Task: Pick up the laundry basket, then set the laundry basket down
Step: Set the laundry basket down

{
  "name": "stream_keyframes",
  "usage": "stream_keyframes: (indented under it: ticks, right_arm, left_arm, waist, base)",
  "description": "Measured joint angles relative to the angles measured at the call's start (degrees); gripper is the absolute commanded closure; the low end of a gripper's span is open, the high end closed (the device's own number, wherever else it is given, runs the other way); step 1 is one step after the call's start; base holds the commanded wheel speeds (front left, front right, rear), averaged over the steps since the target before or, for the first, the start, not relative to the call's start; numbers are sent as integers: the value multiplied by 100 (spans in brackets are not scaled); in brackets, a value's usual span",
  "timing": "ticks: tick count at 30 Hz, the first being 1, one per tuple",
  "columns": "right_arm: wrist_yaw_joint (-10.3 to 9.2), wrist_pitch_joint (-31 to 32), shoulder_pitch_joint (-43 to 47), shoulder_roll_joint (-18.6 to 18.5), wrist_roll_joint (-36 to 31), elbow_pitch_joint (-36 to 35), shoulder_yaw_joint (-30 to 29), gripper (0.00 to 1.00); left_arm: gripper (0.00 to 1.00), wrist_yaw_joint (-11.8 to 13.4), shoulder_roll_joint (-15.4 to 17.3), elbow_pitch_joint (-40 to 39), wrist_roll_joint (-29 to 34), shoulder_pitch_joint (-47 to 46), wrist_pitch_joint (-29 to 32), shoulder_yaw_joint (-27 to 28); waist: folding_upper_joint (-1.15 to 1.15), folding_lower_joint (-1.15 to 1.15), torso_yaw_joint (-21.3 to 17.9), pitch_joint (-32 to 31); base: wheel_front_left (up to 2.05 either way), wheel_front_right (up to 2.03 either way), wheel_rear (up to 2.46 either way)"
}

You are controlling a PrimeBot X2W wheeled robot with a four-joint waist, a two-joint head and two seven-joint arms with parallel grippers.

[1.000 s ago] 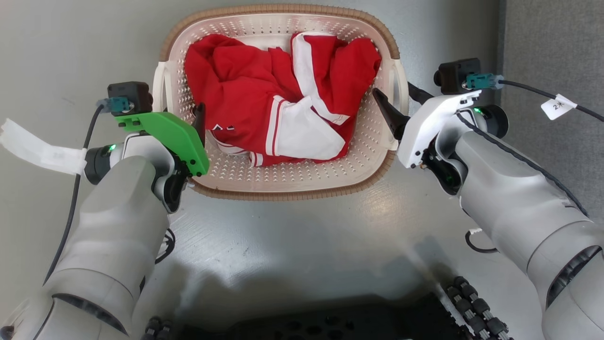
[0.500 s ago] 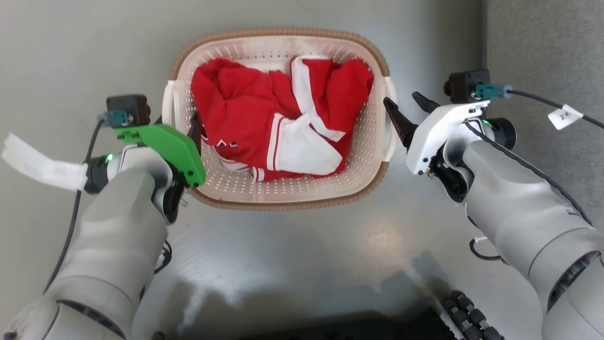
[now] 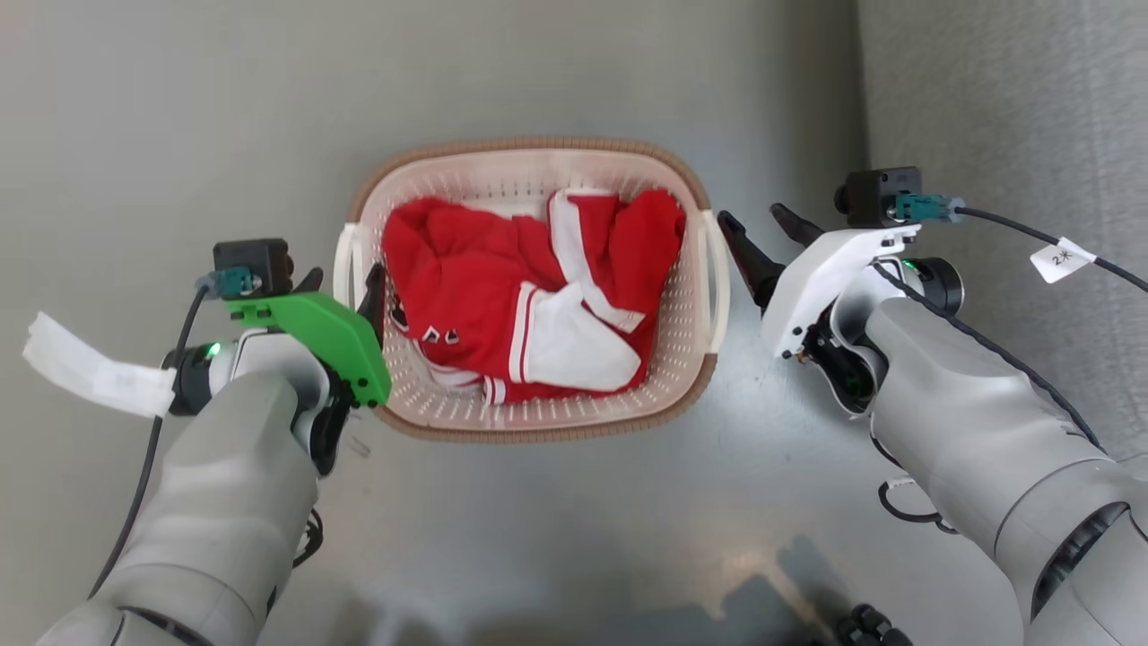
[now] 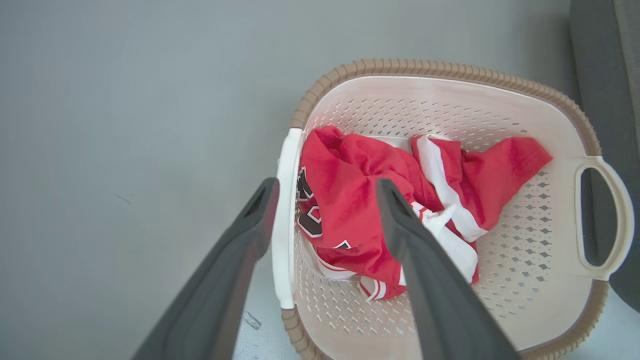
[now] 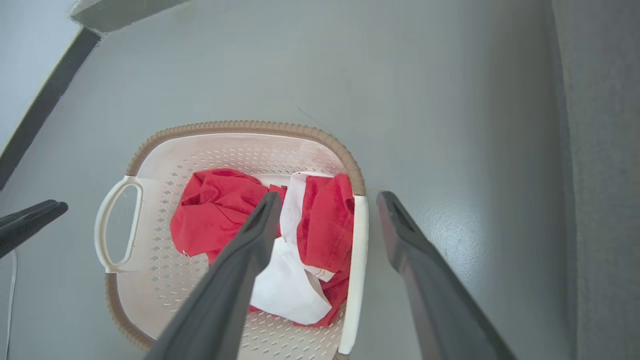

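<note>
Head view: the laundry basket (image 3: pixel 529 166) sits on the grey floor (image 3: pixel 179 117), near the middle of the view, holding a red and white shirt (image 3: pixel 466 269). The left gripper (image 3: pixel 345 274) has its jaws open around the left handle (image 3: pixel 342 256). The right gripper (image 3: pixel 749 213) is open too, just beside the right handle (image 3: pixel 717 269).

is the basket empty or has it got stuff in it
Not empty: a crumpled red and white garment lies inside the basket.

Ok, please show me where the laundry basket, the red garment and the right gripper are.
laundry basket (image 3: pixel 529 144): head view, on the brown rim at the far side.
red garment (image 3: pixel 466 269): head view, on the red cloth left of the white panel.
right gripper (image 3: pixel 749 215): head view, midway between its two dark fingertips.
</note>
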Motion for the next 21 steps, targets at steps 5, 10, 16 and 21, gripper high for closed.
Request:
stream_keyframes:
  ticks: [5,10,16,21]
  right_arm:
    - [0,-47,38,-21,-45,-88,4,0]
    - [0,-47,190,-155,-114,-178,-141,0]
    - [0,-47,187,-382,-380,-573,-753,0]
    - [-10,-48,302,-549,-589,-876,-1180,0]
  left_arm:
    - [0,-12,62,-44,0,153,-53,12]
    - [0,-24,87,-189,-1,259,-101,82]
    - [0,-25,178,-515,-2,454,-100,363]
    - [0,-25,307,-977,75,465,-101,647]
  waist:
    - [0,0,-38,-358]
    - [0,0,-69,-721]
    - [0,0,-97,-1160]
    - [0,0,-102,-1528]
  base:
    - [0,0,0]
    - [0,0,0]
    - [0,0,0]
    - [0,0,0]
